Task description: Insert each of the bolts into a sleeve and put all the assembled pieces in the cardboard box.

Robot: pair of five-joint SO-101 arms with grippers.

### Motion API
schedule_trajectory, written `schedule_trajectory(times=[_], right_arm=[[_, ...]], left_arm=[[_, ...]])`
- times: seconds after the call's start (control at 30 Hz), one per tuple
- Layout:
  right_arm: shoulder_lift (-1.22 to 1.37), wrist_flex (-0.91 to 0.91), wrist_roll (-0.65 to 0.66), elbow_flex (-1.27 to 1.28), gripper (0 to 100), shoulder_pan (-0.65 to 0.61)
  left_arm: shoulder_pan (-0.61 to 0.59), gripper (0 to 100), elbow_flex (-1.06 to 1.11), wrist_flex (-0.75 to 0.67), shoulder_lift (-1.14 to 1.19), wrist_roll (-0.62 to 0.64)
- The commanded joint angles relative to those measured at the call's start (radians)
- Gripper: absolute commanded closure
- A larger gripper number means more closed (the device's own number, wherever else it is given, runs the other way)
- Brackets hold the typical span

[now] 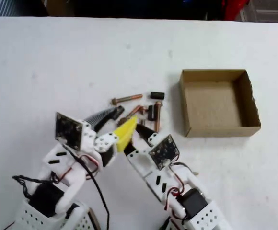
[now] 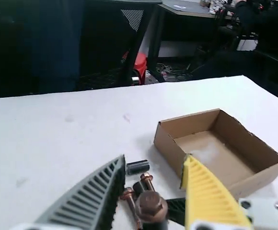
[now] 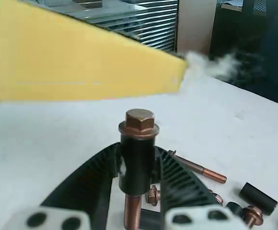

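My right gripper (image 3: 137,154) is shut on a black sleeve (image 3: 136,163) with a copper bolt (image 3: 139,120) standing through it, head up. In the high view this right gripper (image 1: 140,128) sits just in front of the loose parts. My left gripper (image 2: 154,164) is open, its grey and yellow fingers on either side of that bolt's head (image 2: 151,205). From above, the left gripper (image 1: 125,116) crosses over the right one. The yellow finger (image 3: 81,62) passes above the held bolt. The cardboard box (image 1: 215,74) stands empty at the right.
Loose parts lie between the grippers and the box: a long bolt (image 1: 127,99), a bare black sleeve (image 1: 157,95), and a bolt with a sleeve beside it (image 1: 157,115). The table's far edge is behind the box (image 2: 187,117), with dark furniture beyond.
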Motion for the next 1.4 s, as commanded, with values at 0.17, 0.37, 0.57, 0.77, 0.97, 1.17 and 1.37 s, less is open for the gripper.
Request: schedule_trajectory(times=[0.17, 0.37, 0.57, 0.77, 0.97, 1.17, 1.37], right_arm=[[-0.012, 0.002, 0.011, 0.009, 98.2, 0.012], [-0.012, 0.004, 0.009, 0.009, 98.2, 0.03], [-0.013, 0.001, 0.003, 0.003, 98.1, 0.113], [-0.013, 0.005, 0.008, -0.014, 98.1, 0.193], [-0.013, 0.176, 0.012, -0.146, 98.1, 0.286], [-0.005, 0.378, 0.109, -0.316, 98.1, 0.387], [0.002, 0.538, 0.13, -0.463, 98.1, 0.461]], left_arm=[[-0.263, 99, -0.055, -0.012, -0.012, -0.103], [-0.435, 94, -0.049, 0.017, -0.012, -0.141], [-0.449, 94, -0.049, 0.261, -0.012, -0.141], [-0.449, 94, 0.037, 0.333, -0.012, -0.141], [-0.449, 94, 0.187, 0.33, -0.012, -0.144], [-0.455, 94, 0.304, 0.331, -0.012, -0.252], [-0.455, 94, 0.33, 0.351, -0.012, -0.258]])
